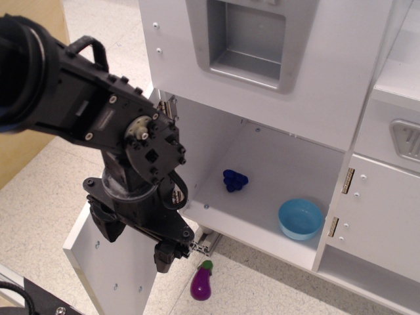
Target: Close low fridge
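Observation:
The low fridge (262, 164) stands open, and its white interior shows. Its flat white door (115, 275) is swung out to the lower left, hung on metal hinges (172, 108) at the compartment's left edge. The bar handle is hidden. My black gripper (134, 239) points down over the door's inner face, well below its top edge. One fingertip (164, 256) is near the hinge side and the other (105, 224) is farther out. The jaws look spread and hold nothing. The arm hides most of the door.
Inside the fridge lie a dark blue toy (235, 180) and a light blue bowl (300, 218). A purple toy eggplant (202, 282) lies on the floor just below the opening, next to the door. A dispenser panel (246, 39) is above and a cabinet door (384, 216) is to the right.

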{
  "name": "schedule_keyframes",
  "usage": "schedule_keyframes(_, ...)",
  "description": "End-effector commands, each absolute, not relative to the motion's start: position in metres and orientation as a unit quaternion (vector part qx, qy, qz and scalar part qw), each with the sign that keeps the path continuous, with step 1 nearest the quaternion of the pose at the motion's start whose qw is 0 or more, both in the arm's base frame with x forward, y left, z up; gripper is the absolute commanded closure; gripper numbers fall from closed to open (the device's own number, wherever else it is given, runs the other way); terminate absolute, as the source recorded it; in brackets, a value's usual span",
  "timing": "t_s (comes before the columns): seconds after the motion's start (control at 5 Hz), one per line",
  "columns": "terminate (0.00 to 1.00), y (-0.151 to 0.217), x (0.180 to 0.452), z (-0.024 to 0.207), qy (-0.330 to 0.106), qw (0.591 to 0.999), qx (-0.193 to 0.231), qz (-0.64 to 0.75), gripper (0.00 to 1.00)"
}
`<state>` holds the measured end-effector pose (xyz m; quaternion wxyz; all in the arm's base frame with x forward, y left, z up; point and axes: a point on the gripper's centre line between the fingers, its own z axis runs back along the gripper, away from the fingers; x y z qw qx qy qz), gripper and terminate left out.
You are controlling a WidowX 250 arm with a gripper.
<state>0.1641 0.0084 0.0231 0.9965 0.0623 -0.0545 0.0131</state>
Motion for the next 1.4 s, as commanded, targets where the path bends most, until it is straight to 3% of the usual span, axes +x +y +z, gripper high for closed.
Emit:
schedule_keyframes(0.0, 0.0, 0.008, 0.164, 0.023, -0.055, 0.996, 0.062, 0.013, 0.0)
schedule_keyframes(0.2, 0.0, 0.033, 0.194, 0.033, -0.076, 0.995, 0.044, 0.053, 0.0)
schedule_keyframes(0.6, 0.0, 0.096, 0.224, 0.053, -0.107, 0.986, 0.056, 0.114, 0.0)
schedule_keyframes(0.8, 0.0, 0.117, 0.23, 0.044, -0.092, 0.987, 0.054, 0.122, 0.0)
schedule_keyframes(1.0, 0.0, 0.119, 0.236, 0.023, -0.089, 0.983, 0.073, 0.143, 0.0)
schedule_keyframes(1.2, 0.0, 0.11, 0.242, 0.011, -0.086, 0.984, 0.06, 0.147, 0.0)
